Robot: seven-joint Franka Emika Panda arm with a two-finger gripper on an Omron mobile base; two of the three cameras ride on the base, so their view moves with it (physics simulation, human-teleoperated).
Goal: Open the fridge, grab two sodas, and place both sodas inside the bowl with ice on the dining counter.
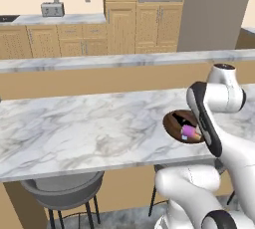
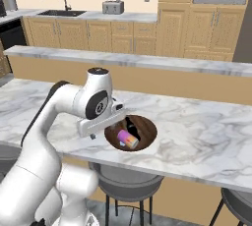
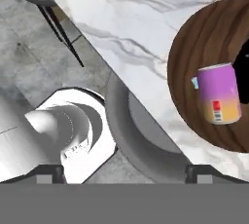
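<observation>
Right base view shows the dark brown round wooden bowl (image 2: 146, 123) on the long white-grey marble dining counter (image 2: 206, 136), close to the near edge of the counter top. Inside the bowl lies the short purple-pink can that fades to orange (image 2: 127, 139), on its side, and just behind it is the black glossy bottle (image 2: 133, 127), touching or almost touching the can. The two-finger gripper (image 2: 101, 129) of the white arm hangs just beside the left rim of the bowl, above the near edge of the counter; from this side I cannot tell how wide the jaws stand.

Hand view shows the two dark fingertips (image 3: 51, 172) far apart at the bottom, with nothing between them, so the gripper is wide open and empty. The can (image 3: 221, 93) rests in the bowl (image 3: 187, 62) at the right side, and a round grey stool seat (image 3: 138, 135) stands under the counter edge.

Left base view shows the bowl (image 1: 172, 123) partly hidden behind the arm.
</observation>
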